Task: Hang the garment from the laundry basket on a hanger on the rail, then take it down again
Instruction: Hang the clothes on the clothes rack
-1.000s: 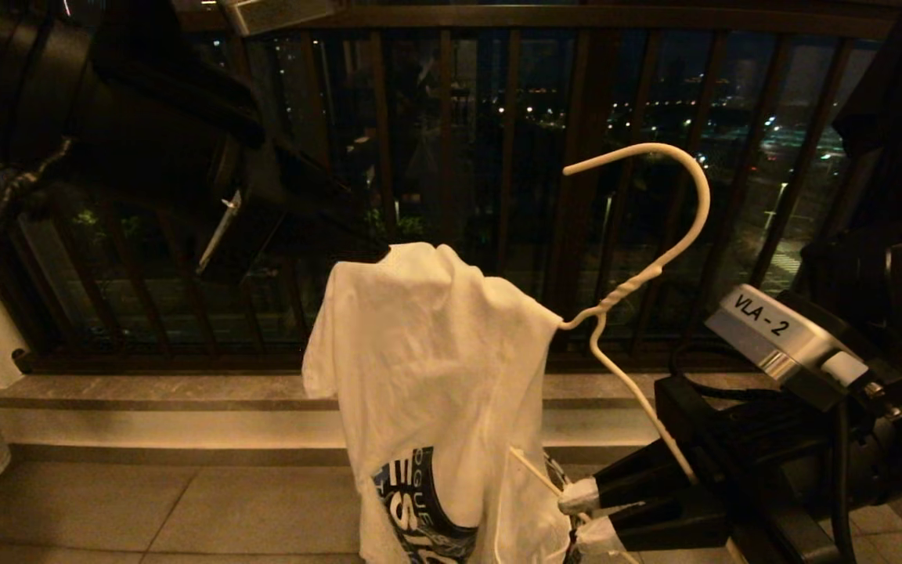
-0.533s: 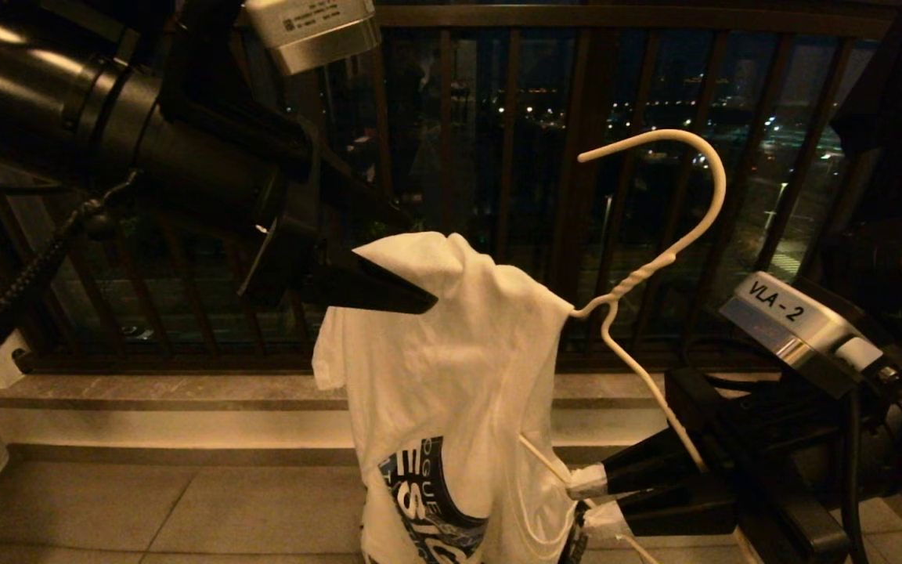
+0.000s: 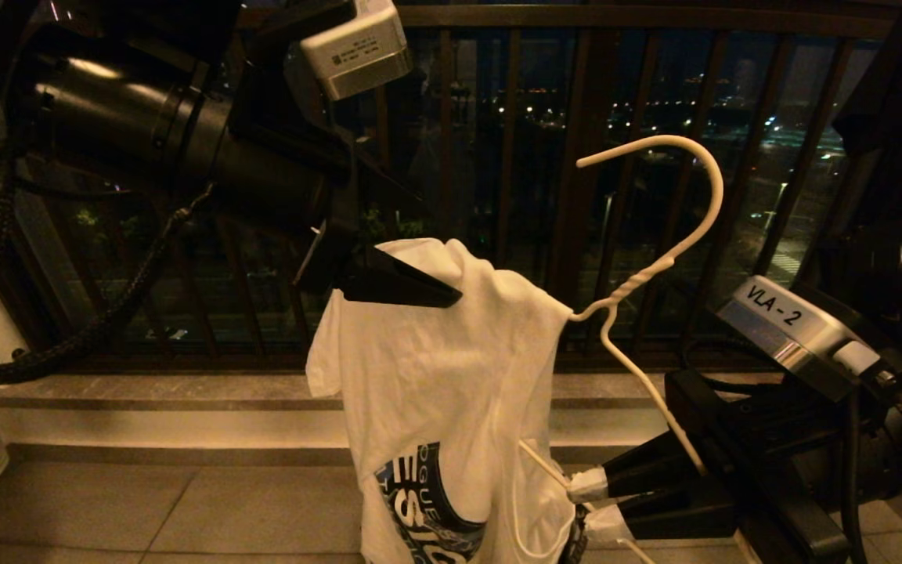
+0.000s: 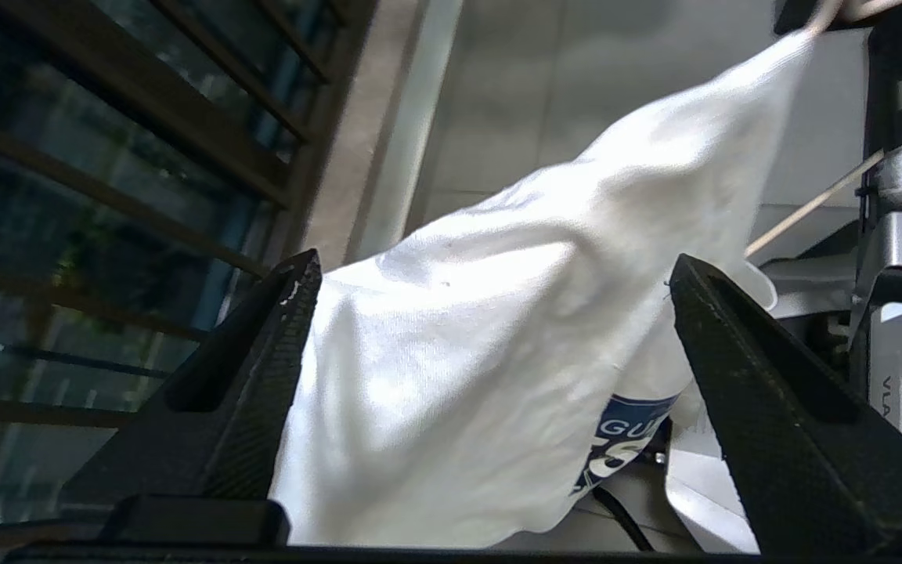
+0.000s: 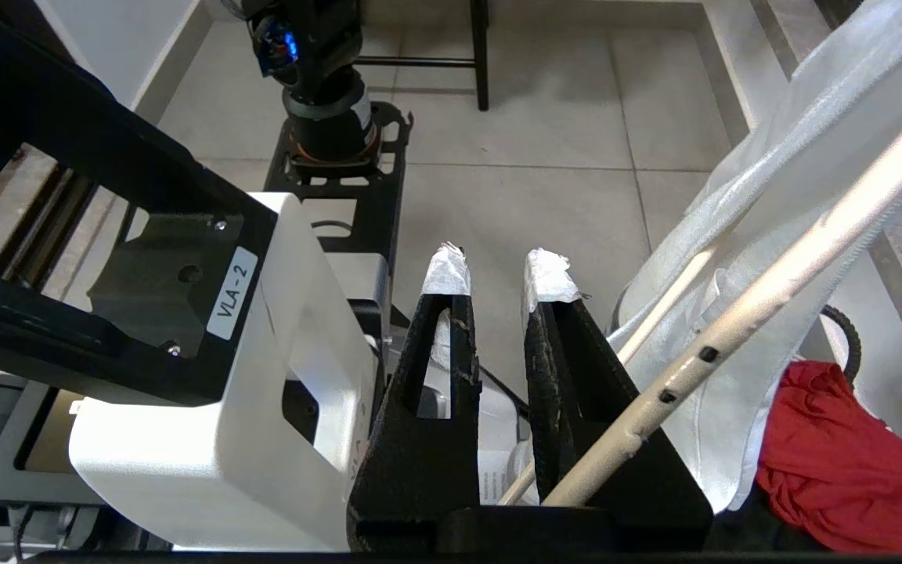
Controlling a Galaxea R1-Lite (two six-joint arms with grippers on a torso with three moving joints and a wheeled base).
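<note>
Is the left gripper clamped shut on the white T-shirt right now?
No, the left gripper has its jaws wide apart either side of the T-shirt.

white garment between spread left gripper fingers.

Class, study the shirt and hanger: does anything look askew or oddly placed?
Yes. The T-shirt is bunched over only one arm of the hanger, which is tilted; its other arm stays bare, held by the right tool.

White T-shirt, blue chest print low, draped over one arm of wire hanger; hanger tilted, hook up, unhung.
</note>
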